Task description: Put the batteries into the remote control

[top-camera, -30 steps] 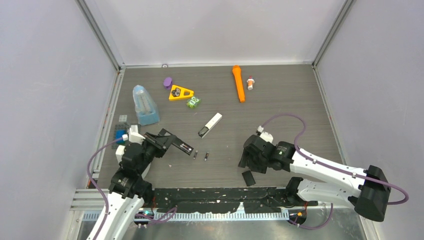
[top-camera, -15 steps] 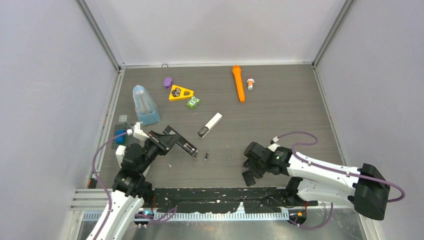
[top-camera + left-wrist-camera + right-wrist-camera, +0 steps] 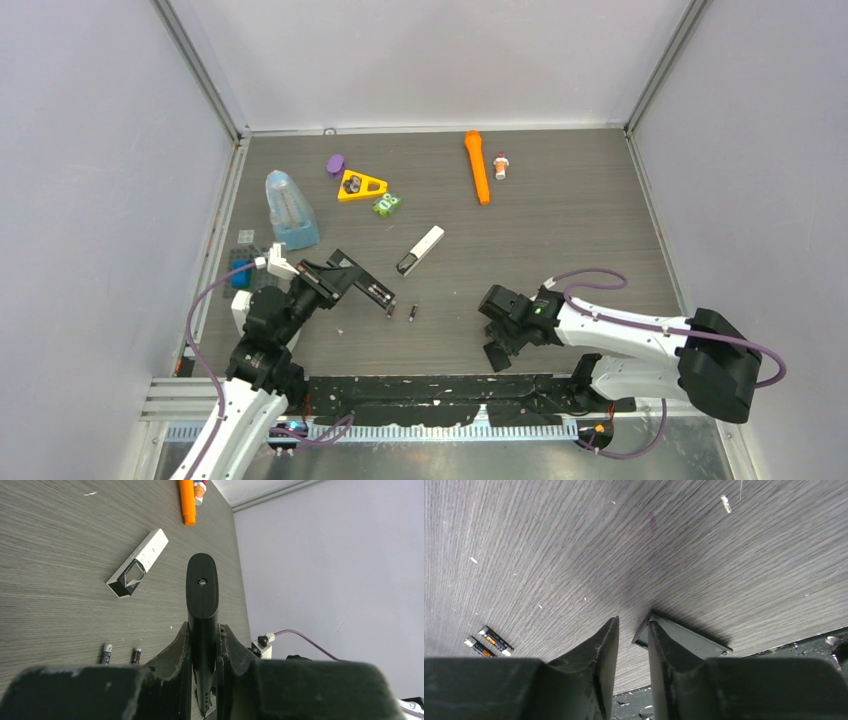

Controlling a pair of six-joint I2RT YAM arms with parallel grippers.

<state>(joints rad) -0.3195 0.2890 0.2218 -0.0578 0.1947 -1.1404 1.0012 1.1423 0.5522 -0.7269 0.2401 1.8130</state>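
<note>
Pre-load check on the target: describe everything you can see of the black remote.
The remote is a slim black bar, plastic by its look, with one rounded end. It is held above the wood-grain table by the left gripper.

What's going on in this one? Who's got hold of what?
The left gripper is shut on the slim black remote control. The right gripper is down at the table, its jaws narrowly apart around the corner of a dark flat plate. Two batteries lie loose on the table, and a white bar lies beyond them with neither gripper on it. No battery is being handled.
</note>
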